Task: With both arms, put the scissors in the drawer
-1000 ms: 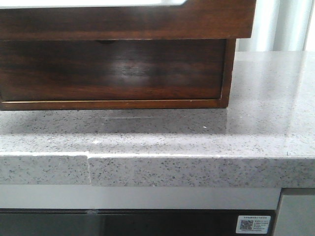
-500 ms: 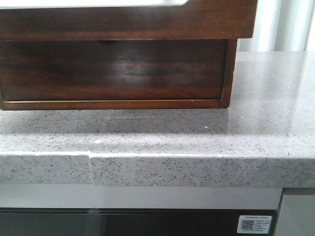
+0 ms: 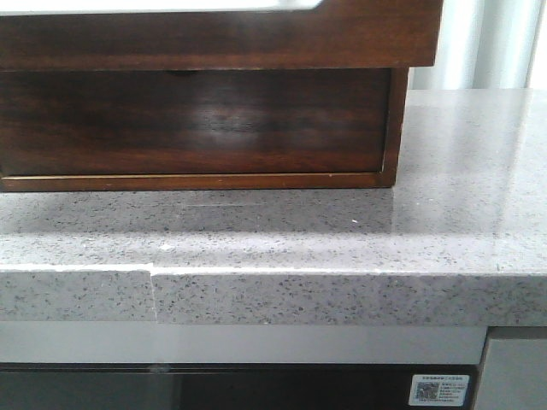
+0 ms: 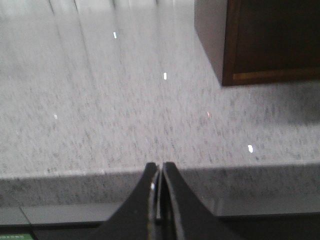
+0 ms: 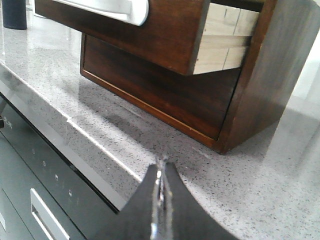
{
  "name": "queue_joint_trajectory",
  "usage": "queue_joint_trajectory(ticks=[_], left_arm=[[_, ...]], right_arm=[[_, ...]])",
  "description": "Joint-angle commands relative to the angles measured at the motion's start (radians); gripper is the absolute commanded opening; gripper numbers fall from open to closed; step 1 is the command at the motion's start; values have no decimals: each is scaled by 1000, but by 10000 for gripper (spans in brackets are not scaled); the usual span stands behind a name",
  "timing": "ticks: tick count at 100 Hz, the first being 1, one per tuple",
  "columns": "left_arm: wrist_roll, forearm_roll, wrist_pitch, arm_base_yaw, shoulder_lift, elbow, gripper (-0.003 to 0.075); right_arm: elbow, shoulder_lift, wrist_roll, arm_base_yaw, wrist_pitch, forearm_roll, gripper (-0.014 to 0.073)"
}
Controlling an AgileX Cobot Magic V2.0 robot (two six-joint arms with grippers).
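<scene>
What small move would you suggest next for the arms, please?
Probably open the left gripper, ready to pick: the shallow dark brown wooden drawer is already pulled out, the right gripper is shut empty too, and no scissors show.

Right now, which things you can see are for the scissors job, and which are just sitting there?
For the job: drawer, pulled out; left gripper and right gripper, both shut. The scissors are not in view.
Just there: taller lower drawer front, stone counter, dark container, QR sticker.
</scene>
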Motion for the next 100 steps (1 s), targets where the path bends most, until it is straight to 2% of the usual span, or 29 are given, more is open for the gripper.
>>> queue_joint_trajectory(ticks=[1, 87, 96, 100], left_arm=[[-14, -2, -26, 0, -29, 25, -19], [-14, 0, -30, 0, -29, 23, -19], [-14, 0, -30, 0, -29, 23, -19], [-14, 0, -30, 0, -29, 23, -19]], right_arm=[[7, 10, -1, -2, -72, 7, -71], [7, 10, -1, -2, -72, 7, -71], [7, 10, 10, -8, -85, -52, -71], [7, 10, 93, -17, -95, -120, -71]])
